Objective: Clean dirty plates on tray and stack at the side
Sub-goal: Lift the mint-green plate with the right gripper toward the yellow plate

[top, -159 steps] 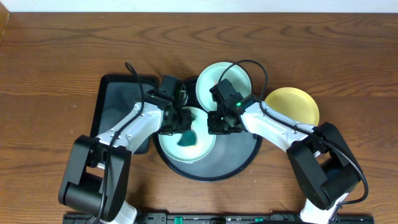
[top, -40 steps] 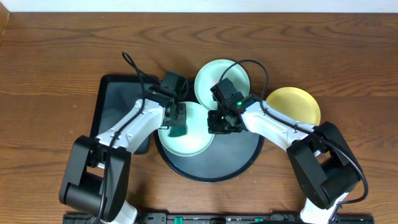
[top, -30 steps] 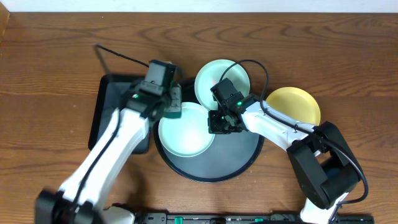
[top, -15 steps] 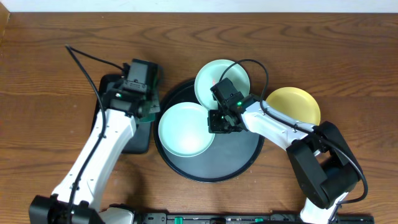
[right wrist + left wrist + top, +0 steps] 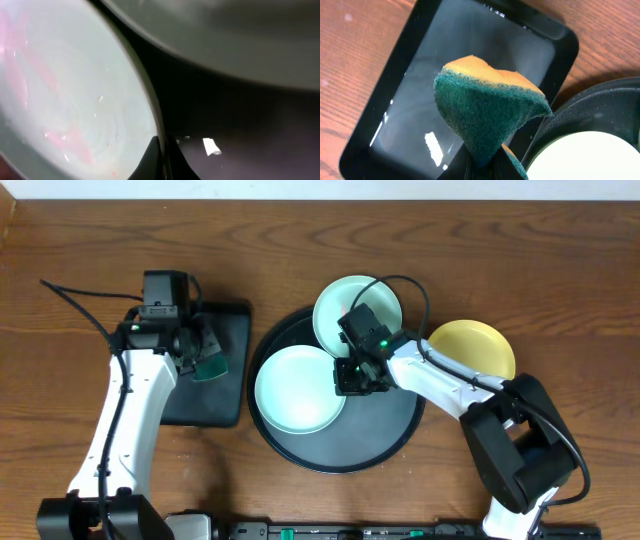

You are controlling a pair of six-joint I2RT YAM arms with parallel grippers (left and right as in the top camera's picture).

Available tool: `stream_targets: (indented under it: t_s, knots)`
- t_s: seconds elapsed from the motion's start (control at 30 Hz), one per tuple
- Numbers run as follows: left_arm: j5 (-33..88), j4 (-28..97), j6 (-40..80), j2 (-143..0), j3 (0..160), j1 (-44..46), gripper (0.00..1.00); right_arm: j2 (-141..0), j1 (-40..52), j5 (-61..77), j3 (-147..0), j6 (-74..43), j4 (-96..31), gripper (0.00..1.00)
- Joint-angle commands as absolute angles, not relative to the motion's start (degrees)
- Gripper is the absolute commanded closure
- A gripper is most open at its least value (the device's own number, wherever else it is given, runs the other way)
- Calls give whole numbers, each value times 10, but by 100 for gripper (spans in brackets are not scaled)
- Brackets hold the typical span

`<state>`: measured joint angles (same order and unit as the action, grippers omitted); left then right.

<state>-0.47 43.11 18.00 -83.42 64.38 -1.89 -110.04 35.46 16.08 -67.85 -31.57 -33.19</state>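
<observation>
My left gripper [image 5: 198, 352] is shut on a green and yellow sponge [image 5: 211, 366] and holds it above the small rectangular black tray [image 5: 215, 395]. The sponge fills the left wrist view [image 5: 485, 107], pinched at its bottom by the fingers [image 5: 485, 167]. One mint plate [image 5: 293, 388] lies on the round black tray [image 5: 385, 425]. My right gripper [image 5: 350, 376] is shut on its right rim; the right wrist view shows the fingers [image 5: 163, 146] clamping that rim [image 5: 75, 85], with faint pink marks on the plate. A second mint plate [image 5: 358, 305] sits at the tray's far rim. The yellow plate [image 5: 470, 350] lies on the table to the right.
The wooden table [image 5: 80, 260] runs around both trays. The rectangular tray [image 5: 420, 100] is wet and shiny. The round tray's rim [image 5: 600, 105] and the mint plate [image 5: 590, 160] lie to its right. A cable [image 5: 410, 285] loops over the right arm.
My left arm has lifted the sponge off the mint plate and swung left to above the rectangular tray. The right gripper has stayed on the plate's rim.
</observation>
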Motion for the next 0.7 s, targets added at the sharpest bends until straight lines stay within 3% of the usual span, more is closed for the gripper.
stream_targets:
  t_s: [0.0,0.2,0.67]
  knots:
    - [11,442,180,-832,650,-25,93,-1070,357,146,-723,-257,-373,99]
    - [11,441,180,-832,650,-25,93,-1014,394,-36,-756,-242,-439,99]
    - [11,441,180,-832,650,-25,93,-901,513,-452,-757,-140,-457,99]
